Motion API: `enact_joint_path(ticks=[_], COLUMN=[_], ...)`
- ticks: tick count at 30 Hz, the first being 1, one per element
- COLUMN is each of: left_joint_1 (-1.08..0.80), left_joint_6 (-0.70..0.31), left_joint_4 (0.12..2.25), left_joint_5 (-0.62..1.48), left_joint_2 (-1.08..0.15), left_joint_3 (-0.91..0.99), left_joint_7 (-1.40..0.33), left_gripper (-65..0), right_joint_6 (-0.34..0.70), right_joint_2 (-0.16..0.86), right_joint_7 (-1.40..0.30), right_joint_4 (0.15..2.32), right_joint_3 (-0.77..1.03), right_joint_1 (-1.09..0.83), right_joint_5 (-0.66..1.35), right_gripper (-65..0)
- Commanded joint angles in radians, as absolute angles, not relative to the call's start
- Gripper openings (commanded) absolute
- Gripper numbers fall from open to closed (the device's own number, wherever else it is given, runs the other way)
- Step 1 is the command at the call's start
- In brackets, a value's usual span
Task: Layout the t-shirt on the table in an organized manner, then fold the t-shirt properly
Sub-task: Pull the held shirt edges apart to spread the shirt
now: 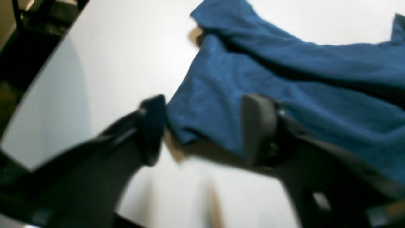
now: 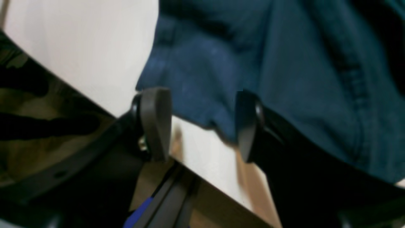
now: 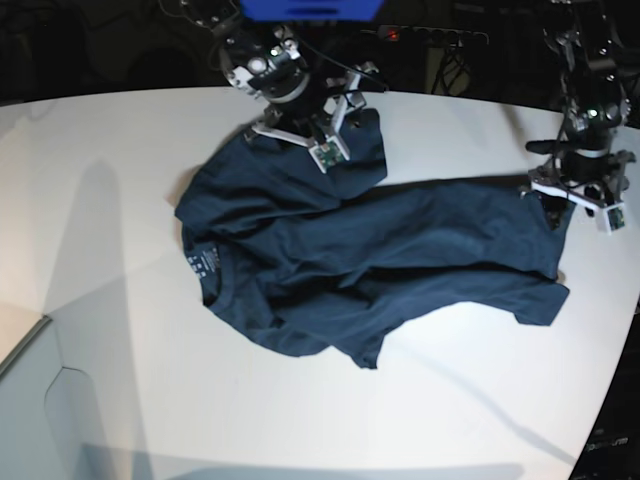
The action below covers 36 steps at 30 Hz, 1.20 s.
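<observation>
Beyond the far edge the room is dark, with tangled black cables [image 3: 450,60] and one small red indicator light [image 3: 393,35]

Both tools, left [image 1: 205,129] (right [image 2: 202,123] too), gape wide.

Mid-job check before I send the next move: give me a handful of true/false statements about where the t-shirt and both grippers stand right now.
1. The t-shirt lies neatly folded into a rectangle. False: it is spread out but wrinkled and bunched, not folded.
2. The left gripper has its jaws apart, with a corner of the shirt between them. True.
3. The right gripper is clamped shut on the cloth. False: its jaws stand apart, with the shirt's edge between them near the edge of the table.
4. In the base view the two arms are at opposite ends of the shirt. True.
5. A second garment lies on the table. False: only the one navy shirt is there.
</observation>
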State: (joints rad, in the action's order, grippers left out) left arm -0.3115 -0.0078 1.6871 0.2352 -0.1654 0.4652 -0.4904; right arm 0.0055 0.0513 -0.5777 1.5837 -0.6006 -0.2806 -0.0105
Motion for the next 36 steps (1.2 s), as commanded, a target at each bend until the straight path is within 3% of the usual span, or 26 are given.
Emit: enact_joint_path(ticks=[1, 5, 13, 26, 29, 35, 36], left_joint_1=[-0.314, -0.355, -0.317, -0.13, -0.097, -0.008, 0.005], left_joint_6=[-0.005, -0.005, -0.005, -0.005, -0.005, -0.005, -0.005], left_joint_4=[1.696, 1.689, 1.452, 1.268, 1.231, 1.17, 1.159], left_joint_5=[0.229, 0.225, 0.229, 0.223, 0.223, 0.223, 0.223], left_joint_2=[-0.166, -0.151, -0.156, -0.171, -0.171, -0.193, -0.196], left_joint_3=[0.493, 0.562, 0.582, 0.479, 0.479, 0.478, 0.478], left_joint_7=[-0.476, -0.476, -0.466, -0.466, -0.466, -0.464, -0.466], left_gripper=[-21.5, -13.3, -13.3, -13.5, -22.1, -61.0, -65.0], right_joint_6=[0.008, 0.008, 0.008, 0.008, 0.008, 0.008, 0.008], right_joint_2=[0.041, 0.041, 0.038, 0.041, 0.044, 0.044, 0.041], right_joint_7=[-0.561, -0.561, -0.561, -0.561, -0.561, -0.561, -0.561], right_joint_4=[1.603, 1.603, 1.603, 1.603, 1.603, 1.596, 1.593], right_joint_3=[-0.605, -0.607, -0.607, -0.607, -0.605, -0.605, -0.605], right_joint_1=[-0.28, -0.28, -0.278, -0.277, -0.277, -0.26, -0.257], right_joint_5=[-0.005, -0.005, -0.005, -0.005, -0.005, -0.005, -0.005], right_gripper=[-32.1, -32.1, -32.1, -32.3, -32.3, -32.3, -32.2])
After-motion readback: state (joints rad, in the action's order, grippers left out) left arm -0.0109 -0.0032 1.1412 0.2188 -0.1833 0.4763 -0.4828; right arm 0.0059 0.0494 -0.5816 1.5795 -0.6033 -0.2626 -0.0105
